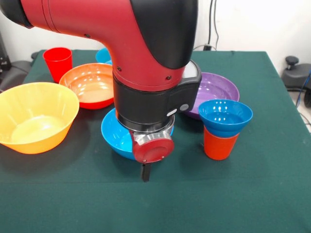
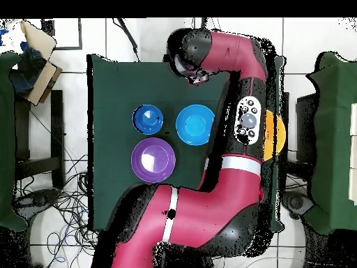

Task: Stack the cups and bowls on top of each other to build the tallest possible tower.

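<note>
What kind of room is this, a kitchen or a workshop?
Probably a robotics lab, not a kitchen. The red and black arm reaches over a green-clothed table set with plastic bowls, such as the large yellow-orange bowl, and loose cables trail across the tiled floor.

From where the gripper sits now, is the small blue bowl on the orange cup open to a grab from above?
Probably yes. The small blue bowl sits uncovered atop the orange cup, nothing over it. The gripper hangs low beside the medium blue bowl, so it would likely need lifting first.

Green tablecloth (image 1: 272, 184) on table; cables (image 2: 59, 209) on tiled floor; cardboard box (image 2: 40, 52) beside table.
</note>
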You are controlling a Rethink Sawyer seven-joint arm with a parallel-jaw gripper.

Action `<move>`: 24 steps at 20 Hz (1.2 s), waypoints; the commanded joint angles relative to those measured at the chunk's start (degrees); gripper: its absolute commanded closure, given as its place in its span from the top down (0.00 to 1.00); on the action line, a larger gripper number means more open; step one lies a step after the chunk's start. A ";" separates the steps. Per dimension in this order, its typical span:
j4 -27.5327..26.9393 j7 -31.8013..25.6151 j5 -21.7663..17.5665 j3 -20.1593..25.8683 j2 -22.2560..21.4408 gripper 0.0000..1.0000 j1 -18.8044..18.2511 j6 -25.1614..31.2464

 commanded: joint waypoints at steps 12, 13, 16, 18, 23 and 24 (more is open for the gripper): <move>9.75 1.75 2.72 1.50 -0.12 1.00 1.85 -3.04; 10.57 2.14 3.05 1.43 -0.39 1.00 2.03 -3.46; 13.97 1.13 4.00 1.89 -1.65 1.00 2.50 -5.43; 15.06 0.61 3.73 1.32 -2.10 1.00 3.29 -5.47; 18.08 -3.33 3.45 0.84 -3.37 1.00 3.56 -4.55; 17.67 -4.05 2.65 0.23 -3.24 1.00 3.77 -3.73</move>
